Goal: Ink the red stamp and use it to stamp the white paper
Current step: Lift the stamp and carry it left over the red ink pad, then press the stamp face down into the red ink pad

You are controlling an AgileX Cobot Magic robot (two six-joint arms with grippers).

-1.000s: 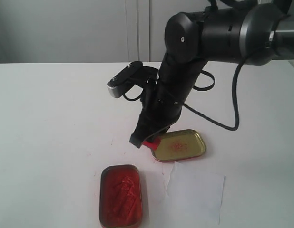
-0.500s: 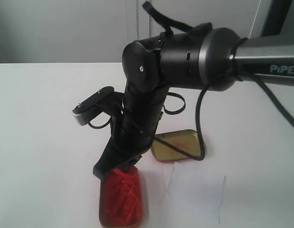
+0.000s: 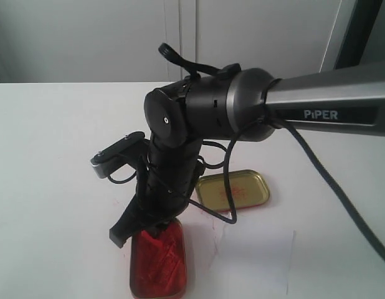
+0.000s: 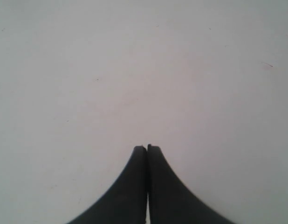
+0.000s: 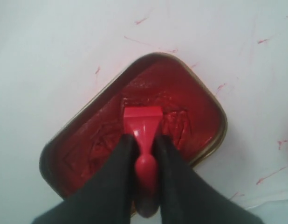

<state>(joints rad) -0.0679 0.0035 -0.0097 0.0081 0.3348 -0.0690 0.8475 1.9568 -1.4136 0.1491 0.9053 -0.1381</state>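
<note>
I have the right gripper clamped on the handle of the red stamp, with its base over the middle of the ink tin; I cannot tell whether it touches the ink. The white paper lies just beside that tin. My left gripper is pressed closed on nothing.

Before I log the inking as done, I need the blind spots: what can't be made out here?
Right wrist view: the small red plastic stamp, clamped in the right gripper, faces down into the rectangular tin of red ink; contact cannot be told.
Exterior view: the black arm hides the upper part of the stamp.
Left wrist view: only the shut left gripper and white tabletop show.
</note>
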